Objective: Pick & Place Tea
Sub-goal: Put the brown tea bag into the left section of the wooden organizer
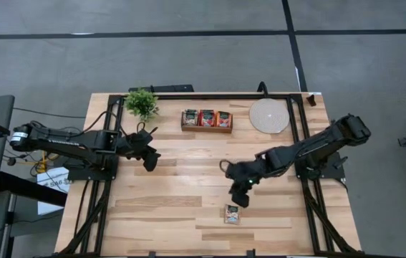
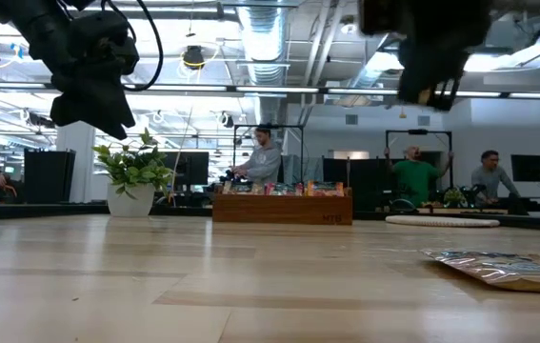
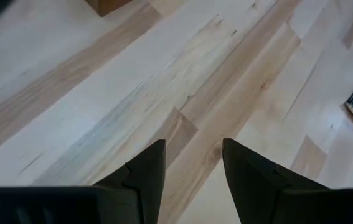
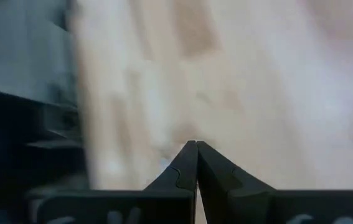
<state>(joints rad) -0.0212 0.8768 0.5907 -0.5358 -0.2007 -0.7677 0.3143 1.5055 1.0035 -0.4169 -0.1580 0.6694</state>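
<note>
Tea sachet point(image 1: 232, 213) on table, just beyond closed right gripper point(image 1: 240, 195)

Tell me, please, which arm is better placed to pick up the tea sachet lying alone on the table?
The right arm. Its gripper hangs close to the sachet, though its fingers are shut and must open first. The left gripper is open but waits far across the table.
</note>
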